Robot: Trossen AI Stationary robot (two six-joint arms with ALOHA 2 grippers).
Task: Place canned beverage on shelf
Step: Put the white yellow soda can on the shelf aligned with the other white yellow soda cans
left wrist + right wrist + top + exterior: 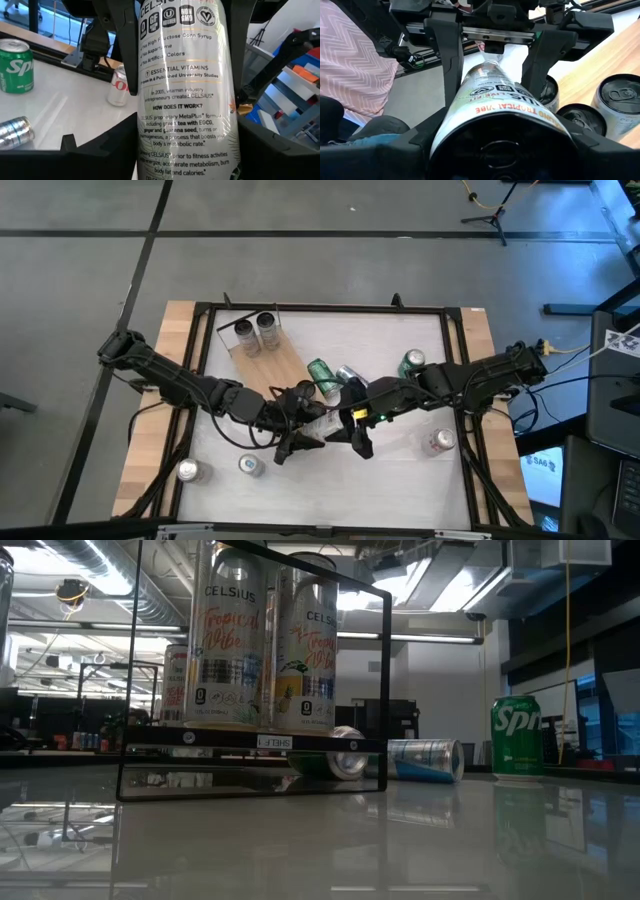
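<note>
A white Celsius can is held between my two grippers above the middle of the table. My left gripper comes from the left and my right gripper from the right; both are shut on the can. The shelf, a light-wood board, lies at the far left and carries two upright cans. In the low view the shelf bears two Celsius cans. Neither gripper shows in the low view. My left gripper holds the can's lower end between its two fingers. The can runs out along the fingers, clear of the table. My right gripper holds the can's top end between its two fingers. The can's top faces the wrist and its body runs out along the fingers. In the left wrist view the fingers lie on the can's left and right sides.
A green can and a silver-blue can lie behind the grippers; another green can stands upright. A red-and-silver can stands near right, two cans near left. A pink patterned cloth shows off the table's near side.
</note>
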